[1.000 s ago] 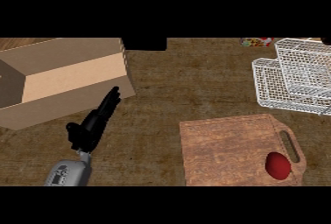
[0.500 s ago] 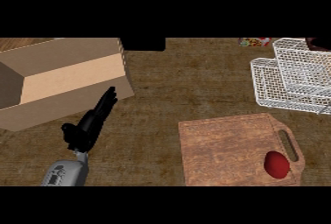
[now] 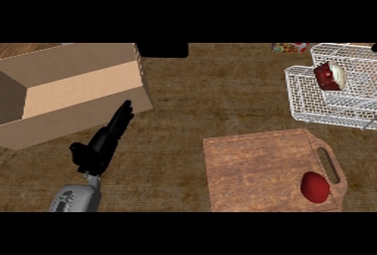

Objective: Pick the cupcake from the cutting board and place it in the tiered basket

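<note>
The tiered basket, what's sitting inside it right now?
In the white wire tiered basket, a dark red cupcake with a pale face lies tilted in the upper tier. The lower tier shows only mesh; its far corner is cut off by the picture's edge.

White wire tiered basket (image 3: 324,99); dark red cupcake (image 3: 330,75); reddish-brown mottled cutting board (image 3: 258,169); tan box (image 3: 66,89); black left hand (image 3: 103,142).

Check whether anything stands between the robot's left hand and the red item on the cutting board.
Nothing visible does. Only bare counter and bare cutting board separate the left hand from the red item beside the board's handle slot.
</note>
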### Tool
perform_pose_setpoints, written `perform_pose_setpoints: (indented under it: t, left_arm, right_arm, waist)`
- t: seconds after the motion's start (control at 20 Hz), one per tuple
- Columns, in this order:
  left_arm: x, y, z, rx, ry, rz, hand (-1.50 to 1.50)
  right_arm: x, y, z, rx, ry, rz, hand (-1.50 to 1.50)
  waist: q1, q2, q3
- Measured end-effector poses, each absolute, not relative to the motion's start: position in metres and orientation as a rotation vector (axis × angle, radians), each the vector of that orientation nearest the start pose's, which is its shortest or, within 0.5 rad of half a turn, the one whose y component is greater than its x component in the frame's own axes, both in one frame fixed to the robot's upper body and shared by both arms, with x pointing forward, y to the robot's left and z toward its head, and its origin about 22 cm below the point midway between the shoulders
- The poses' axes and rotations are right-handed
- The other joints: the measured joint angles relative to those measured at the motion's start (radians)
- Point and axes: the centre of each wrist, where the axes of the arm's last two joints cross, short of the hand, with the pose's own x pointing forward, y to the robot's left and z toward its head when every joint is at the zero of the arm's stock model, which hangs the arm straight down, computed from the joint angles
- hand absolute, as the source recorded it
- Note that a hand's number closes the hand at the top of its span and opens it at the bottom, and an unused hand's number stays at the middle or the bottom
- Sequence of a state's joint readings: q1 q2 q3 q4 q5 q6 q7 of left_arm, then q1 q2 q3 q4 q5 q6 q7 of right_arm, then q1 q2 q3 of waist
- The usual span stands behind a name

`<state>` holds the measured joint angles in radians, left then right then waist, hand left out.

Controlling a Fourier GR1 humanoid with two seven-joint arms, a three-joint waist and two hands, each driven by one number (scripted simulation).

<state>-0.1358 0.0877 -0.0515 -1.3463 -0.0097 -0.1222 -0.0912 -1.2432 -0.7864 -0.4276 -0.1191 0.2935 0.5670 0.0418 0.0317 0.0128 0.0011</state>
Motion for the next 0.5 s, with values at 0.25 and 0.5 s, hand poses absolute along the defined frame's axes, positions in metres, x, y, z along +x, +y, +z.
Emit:
perform_pose_setpoints:
  t: [0.25, 0.5]
  left_arm:
    - [0.27, 0.225, -0.02, -0.095, -1.544, -0.252, 0.0]
    - [0.274, 0.222, -0.016, -0.096, -1.556, -0.255, 0.0]
  right_arm:
    - [0.407, -0.459, 0.251, -0.36, -1.4, 0.163, -1.5]
    - [0.377, -0.498, 0.265, -0.538, -1.483, -0.049, -1.5]
  waist:
    - [0.002, 0.002, 0.0]
    - [0.004, 0.008, 0.002]
